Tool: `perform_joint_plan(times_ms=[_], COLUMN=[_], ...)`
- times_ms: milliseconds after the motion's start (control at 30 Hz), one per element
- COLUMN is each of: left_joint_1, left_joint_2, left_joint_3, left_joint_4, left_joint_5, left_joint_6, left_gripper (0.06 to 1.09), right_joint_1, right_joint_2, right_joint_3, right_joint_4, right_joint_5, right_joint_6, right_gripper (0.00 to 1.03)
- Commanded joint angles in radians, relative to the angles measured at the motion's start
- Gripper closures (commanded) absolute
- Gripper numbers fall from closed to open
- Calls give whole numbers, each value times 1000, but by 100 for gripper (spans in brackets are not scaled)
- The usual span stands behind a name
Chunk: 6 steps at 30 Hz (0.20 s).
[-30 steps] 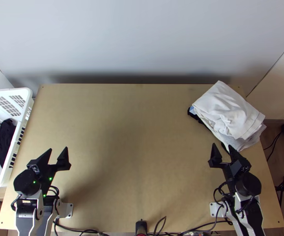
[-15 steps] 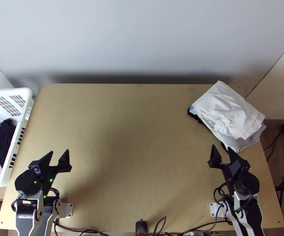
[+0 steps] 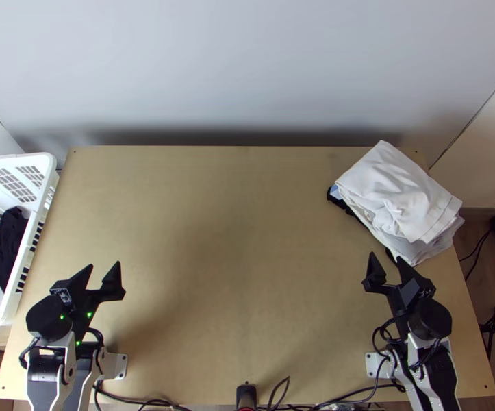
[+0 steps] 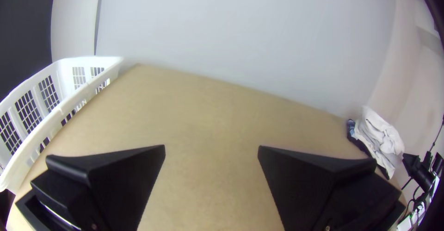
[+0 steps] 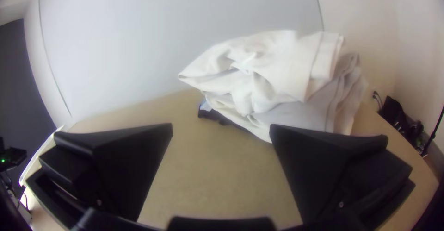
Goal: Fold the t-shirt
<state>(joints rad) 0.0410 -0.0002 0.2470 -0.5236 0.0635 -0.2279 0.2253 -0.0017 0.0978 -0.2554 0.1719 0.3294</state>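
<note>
In the white plastic lattice-sided basket [image 3: 14, 158] lies a bunched dark cloth [image 3: 7, 246], perhaps the t-shirt still to be folded, its long axis roughly along the basket's long side; I cannot tell which way it points. Just beside the basket, the black left gripper [image 3: 105, 264] has drawn back slightly, its fingers wide and empty. Well apart from the basket, across the light wooden bench [image 3: 226, 226], the black right gripper [image 3: 385, 255] has also eased back a little, its fingers wide and empty. Both seem parked, so folding is not under way. Farthest from the basket, the loosely folded white cloth pile [image 3: 398, 192] is unchanged, its long axis slanting away from the basket towards the bench's near right.
</note>
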Motion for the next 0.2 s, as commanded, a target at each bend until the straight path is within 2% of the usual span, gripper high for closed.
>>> perform_joint_plan(times_ms=[0,167], left_joint_1=[0,0], left_joint_2=[0,0], left_joint_3=[0,0], left_joint_4=[-1,-1], left_joint_5=[1,1], left_joint_6=[-1,-2], left_gripper=[11,11], right_joint_1=[0,0], right_joint_2=[0,0], right_joint_3=[0,0], right_joint_4=[-1,1], right_joint_5=[0,0], right_joint_6=[0,0], right_gripper=[5,5])
